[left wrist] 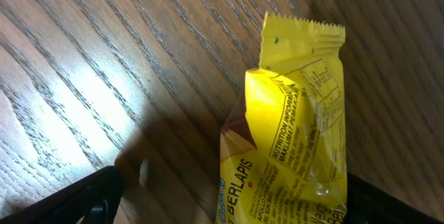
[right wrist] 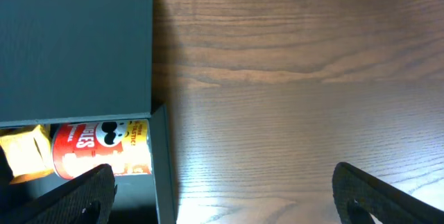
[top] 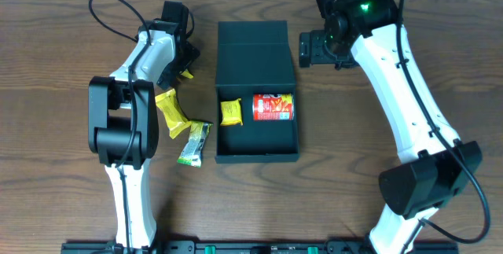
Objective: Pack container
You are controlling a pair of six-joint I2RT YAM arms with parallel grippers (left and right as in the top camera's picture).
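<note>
The dark teal container [top: 257, 153] lies open mid-table with its lid [top: 253, 43] flapped back. Inside are a red chip can [top: 273, 107] and a yellow packet [top: 231, 112]. My left gripper [top: 183, 59] stands open left of the lid, over another yellow packet [left wrist: 291, 148] that lies between its fingers, close to the right finger [left wrist: 392, 200]. My right gripper [top: 313, 49] is open beside the lid's right edge. In the right wrist view it [right wrist: 222, 203] straddles the container's right wall [right wrist: 163, 175], with the can [right wrist: 100, 148] beside its left finger [right wrist: 76, 196].
On the table left of the container lie a loose yellow packet [top: 170, 111] and a green-and-white packet [top: 194, 142]. Bare wood [right wrist: 291, 78] stretches to the right of the container. Both arm bases stand at the front edge.
</note>
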